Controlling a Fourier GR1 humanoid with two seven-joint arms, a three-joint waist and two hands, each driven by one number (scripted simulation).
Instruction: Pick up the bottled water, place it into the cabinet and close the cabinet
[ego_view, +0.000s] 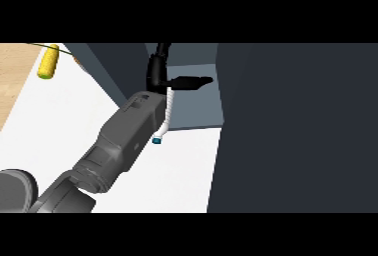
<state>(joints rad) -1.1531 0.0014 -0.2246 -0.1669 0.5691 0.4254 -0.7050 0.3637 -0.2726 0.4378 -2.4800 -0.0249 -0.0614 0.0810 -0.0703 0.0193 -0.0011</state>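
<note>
The bottled water (165, 117) is a slim white bottle with a blue cap (156, 141). It hangs cap end towards me at the front edge of the open cabinet's shelf (198, 102). My left hand (158, 72) reaches in from the lower left on its grey forearm. Its fingers point away from me and its thumb (190, 81) sticks out to the right over the bottle's far end, hiding that part. The cabinet door (295, 125) stands open as a wide dark panel at the right. My right hand does not show.
A yellow corn cob (49, 62) lies at the far left on the white counter (18, 75). The white counter (181, 172) runs below the cabinet. The dark cabinet side (111, 65) rises left of the hand.
</note>
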